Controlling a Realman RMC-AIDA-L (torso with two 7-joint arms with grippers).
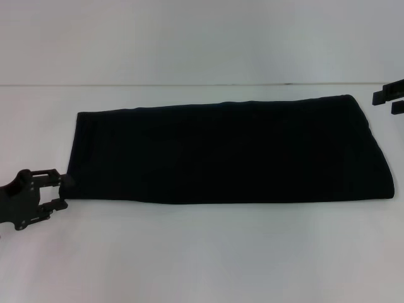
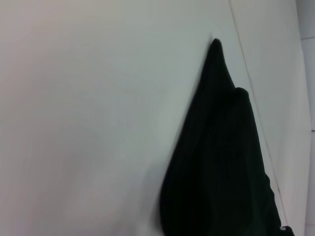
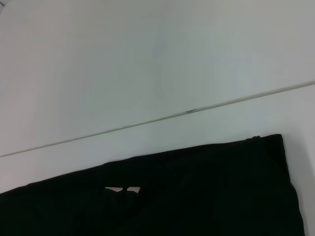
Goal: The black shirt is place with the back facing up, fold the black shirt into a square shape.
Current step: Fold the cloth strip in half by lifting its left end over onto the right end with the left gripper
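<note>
Black shirt [image 1: 227,151] lying flat on the white tabletop [image 1: 202,252], already folded into a long band running from left to right, wider toward the right end. Left tool [image 1: 57,189] low at the band's near-left corner, fingers spread on either side of the cloth edge, one above and one below, apparently released rather than clamped, though contact with the fabric hard to judge from the head view. Right tool [image 1: 388,96] only partly in frame beyond the far-right corner of the shirt, apart from it; open or closed, cannot tell. In the left wrist view, the same cloth [image 2: 221,167] tapering away to a corner, with a soft ridge along its length. In the right wrist view, the far edge and a squared corner of the shirt [image 3: 197,196], with two small pale marks [image 3: 122,190] peeping through a gap in the layers, possibly print. Soft, light, limp fabric, several layers thick: likely to sag and slide layer over layer if pinched at one layer only. Best taken at the end corners, through all layers, both corners of one end lifted together and carried across toward the other end for a squarer shape.
</note>
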